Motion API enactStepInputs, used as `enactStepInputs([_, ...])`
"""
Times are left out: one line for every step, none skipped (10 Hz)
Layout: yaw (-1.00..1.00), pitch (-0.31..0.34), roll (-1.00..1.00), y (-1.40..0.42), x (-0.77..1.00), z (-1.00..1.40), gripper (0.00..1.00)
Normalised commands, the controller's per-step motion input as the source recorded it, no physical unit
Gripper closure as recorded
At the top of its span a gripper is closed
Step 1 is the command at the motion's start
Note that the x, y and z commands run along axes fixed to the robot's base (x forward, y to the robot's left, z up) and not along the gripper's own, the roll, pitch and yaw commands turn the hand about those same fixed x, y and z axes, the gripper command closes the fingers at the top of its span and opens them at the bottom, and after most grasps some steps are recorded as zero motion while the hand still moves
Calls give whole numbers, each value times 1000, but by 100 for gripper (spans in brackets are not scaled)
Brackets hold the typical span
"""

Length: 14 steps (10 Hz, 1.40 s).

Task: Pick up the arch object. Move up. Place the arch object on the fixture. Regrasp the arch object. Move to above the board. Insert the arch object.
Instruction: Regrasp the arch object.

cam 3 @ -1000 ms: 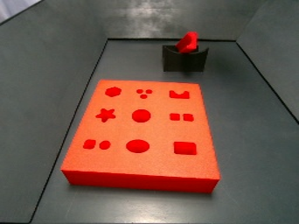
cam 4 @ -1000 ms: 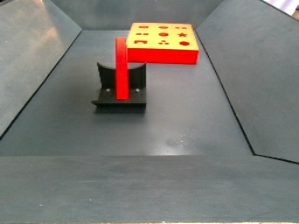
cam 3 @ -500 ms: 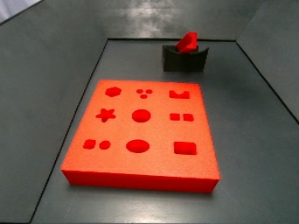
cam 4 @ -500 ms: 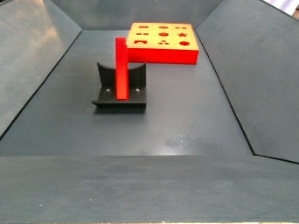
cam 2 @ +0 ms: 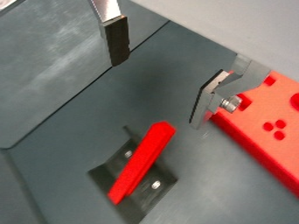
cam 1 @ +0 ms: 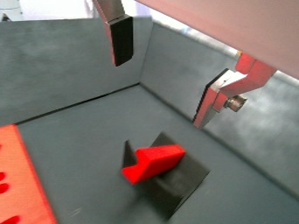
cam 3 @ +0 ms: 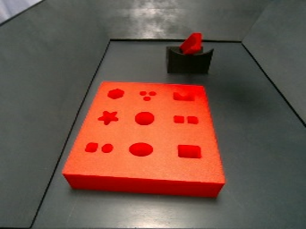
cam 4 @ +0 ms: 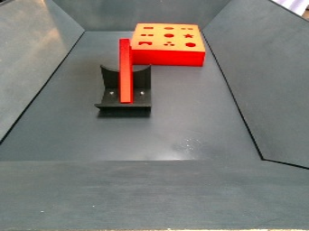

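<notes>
The gripper (cam 1: pixel 176 74) appears in both wrist views as two flat silver plate fingers (cam 2: pixel 114 22), each faced with a dark rectangular pad (cam 1: pixel 121 41). One finger (cam 1: pixel 222 94) shows a bent metal bracket with a round silver screw head at its side, below a pale grey housing edged in red. Neither side view shows the arm.
</notes>
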Motion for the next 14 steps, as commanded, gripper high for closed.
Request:
enactStepInputs([42, 48, 1000, -28, 48, 0, 0])
enactStepInputs([45, 57, 1000, -27, 55, -1, 0])
enactStepInputs([53, 78, 1000, -33, 73, -7, 0])
enactStepInputs([61, 98, 1000, -37, 86, -6, 0])
enactStepInputs([77, 126, 1000, -42, 96, -3, 0])
enactStepInputs([89, 142, 1000, -45, 100, -1, 0])
enactStepInputs([122, 176, 1000, -47, 104, -11, 0])
enactStepInputs([160, 201, 1000, -51, 105, -8, 0])
enactStepInputs([190, 189, 783, -51, 108, -9, 0])
enactStepInputs([201, 172, 659, -56, 110, -8, 0])
enactStepInputs([219, 138, 416, -57, 109, -11, 0])
enactStepInputs([225, 107, 279, -42, 103, -2, 0])
enactStepInputs([224, 72, 206, -37, 91, 0, 0])
enactStepInputs([214, 30, 173, -48, 82, -6, 0])
